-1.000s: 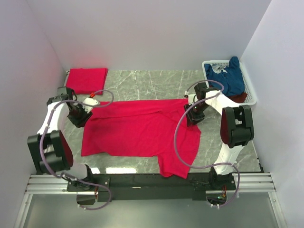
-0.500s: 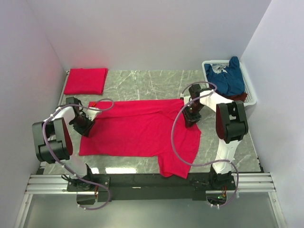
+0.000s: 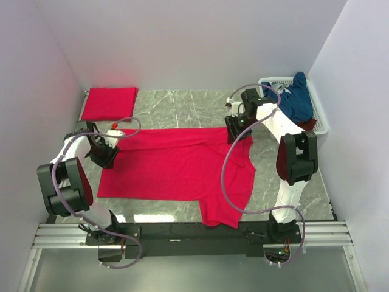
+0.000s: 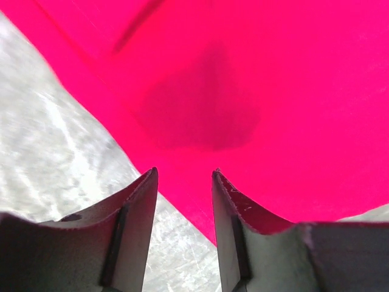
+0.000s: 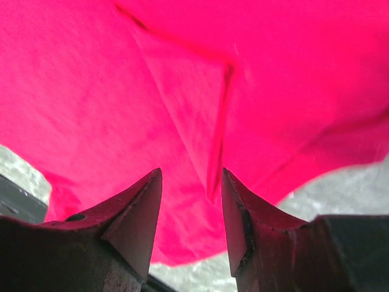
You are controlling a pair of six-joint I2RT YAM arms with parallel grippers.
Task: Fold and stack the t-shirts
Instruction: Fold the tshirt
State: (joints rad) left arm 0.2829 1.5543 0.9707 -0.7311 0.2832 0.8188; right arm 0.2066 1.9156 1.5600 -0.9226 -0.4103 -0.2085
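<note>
A bright red t-shirt [image 3: 176, 165] lies spread flat across the middle of the table, with one part hanging toward the front edge. My left gripper [image 3: 104, 152] is open and empty at the shirt's left edge. In the left wrist view its jaws [image 4: 184, 174] stand apart over the edge of the red cloth [image 4: 255, 91] and bare marble. My right gripper [image 3: 236, 129] is open at the shirt's back right corner. In the right wrist view its jaws [image 5: 191, 176] stand apart above a crease in the red cloth [image 5: 182, 91]. A folded red t-shirt [image 3: 110, 102] lies at the back left.
A white basket [image 3: 321, 115] at the back right holds a navy blue t-shirt [image 3: 295, 100] and a darker red one [image 3: 309, 125]. White walls close in the left, back and right. The black rail [image 3: 188, 234] with the arm bases runs along the front.
My right gripper has moved back and left, to the shirt's back right corner. My left gripper moved down at the left edge. The shirt's left side now lies a little further left and flatter.
</note>
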